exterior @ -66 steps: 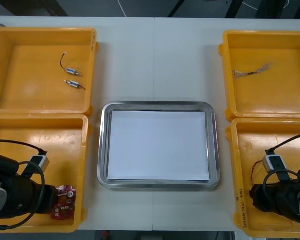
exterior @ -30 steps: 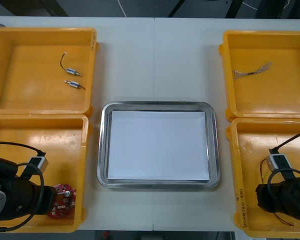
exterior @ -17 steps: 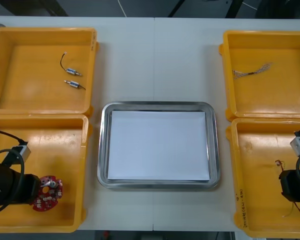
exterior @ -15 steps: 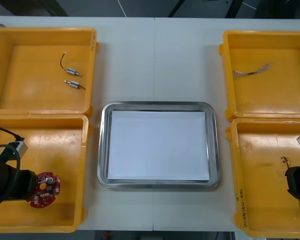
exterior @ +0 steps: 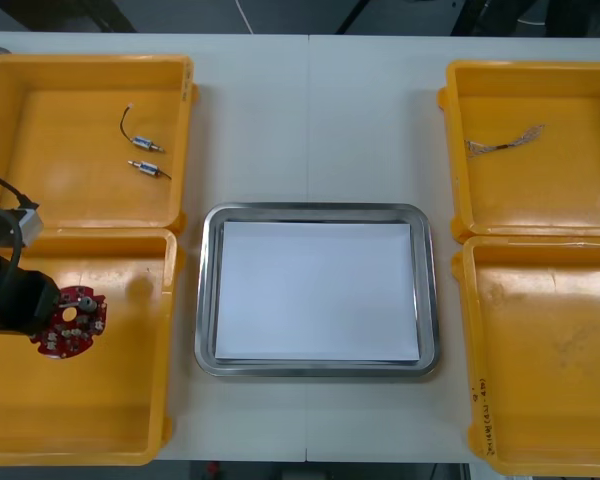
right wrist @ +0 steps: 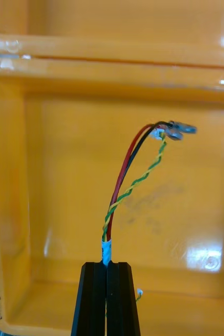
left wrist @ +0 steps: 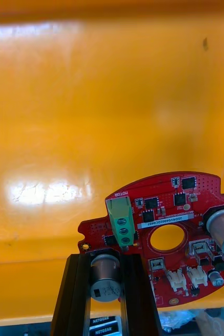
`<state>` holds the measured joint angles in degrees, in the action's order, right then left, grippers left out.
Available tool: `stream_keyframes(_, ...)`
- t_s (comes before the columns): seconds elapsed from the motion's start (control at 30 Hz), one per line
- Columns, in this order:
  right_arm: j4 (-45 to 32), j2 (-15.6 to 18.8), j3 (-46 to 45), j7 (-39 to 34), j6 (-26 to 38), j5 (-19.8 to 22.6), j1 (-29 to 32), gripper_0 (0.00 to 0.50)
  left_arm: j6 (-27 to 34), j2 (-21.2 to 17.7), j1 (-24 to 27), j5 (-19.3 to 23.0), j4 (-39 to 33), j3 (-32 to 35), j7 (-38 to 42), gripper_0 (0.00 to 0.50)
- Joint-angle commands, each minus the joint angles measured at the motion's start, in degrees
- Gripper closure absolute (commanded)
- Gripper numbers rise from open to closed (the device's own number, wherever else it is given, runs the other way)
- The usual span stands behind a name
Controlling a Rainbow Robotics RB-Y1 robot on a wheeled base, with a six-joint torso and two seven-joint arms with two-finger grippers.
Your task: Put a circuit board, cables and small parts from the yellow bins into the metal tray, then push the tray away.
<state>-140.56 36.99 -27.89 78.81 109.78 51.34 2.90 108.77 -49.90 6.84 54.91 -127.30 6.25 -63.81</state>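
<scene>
The round red circuit board (exterior: pixel 70 322) hangs over the near left bin (exterior: pixel 120 420), clear of its floor to judge by the shadow it throws toward the bin's inner wall. The left hand (exterior: pixel 42 312) has it by one edge. In the left wrist view the two fingers (left wrist: pixel 75 294) are closed to the width of a small grey cylinder standing on the board, a raised part that gives them a firmer bite than the thin disc would. Held so, most of the board juts past the fingertips, which should let it be laid down flat. Across the table (exterior: pixel 310 120), the right hand (right wrist: pixel 107 286) has its fingers almost together, pinching the taped middle of a cable bundle (right wrist: pixel 130 184) of red, black and twisted yellow-green wires, so the connector end stands free above the near right bin (right wrist: pixel 22 157). Between the bins the metal tray (exterior: pixel 208 300), white inside, lies bare and within both arms' reach, likely the place meant for both loads. The small metal parts (exterior: pixel 147 168) lie untouched in the far left bin (exterior: pixel 40 190).
</scene>
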Motion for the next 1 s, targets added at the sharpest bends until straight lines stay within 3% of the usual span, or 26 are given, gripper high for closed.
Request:
stream_keyframes(0.03,-2.2,4.6,-0.8,2.8,0.2,1.4,-3.3,0.500,1.2,-2.4,6.2,2.5,-2.0,1.0,6.5,0.499)
stream_keyframes(0.33,-2.6,11.3,-0.1,3.0,0.2,10.0,-3.7,0.500,1.2,-2.4,15.1,3.2,-4.4,-7.4,12.0,0.499)
stream_keyframes(0.63,-5.7,13.5,2.2,3.0,0.2,12.1,-5.0,0.500,1.2,-0.6,21.8,3.5,-6.2,-17.0,19.3,0.499)
stream_keyframes(0.8,-6.8,13.6,4.2,3.0,0.2,12.0,-6.4,0.500,1.2,1.6,23.7,-0.2,-7.3,-23.0,20.6,0.499)
stream_keyframes(1.0,-6.9,13.6,5.3,3.3,0.2,12.2,-6.9,0.500,-0.9,4.9,25.5,-8.1,-7.1,-31.6,22.4,0.499)
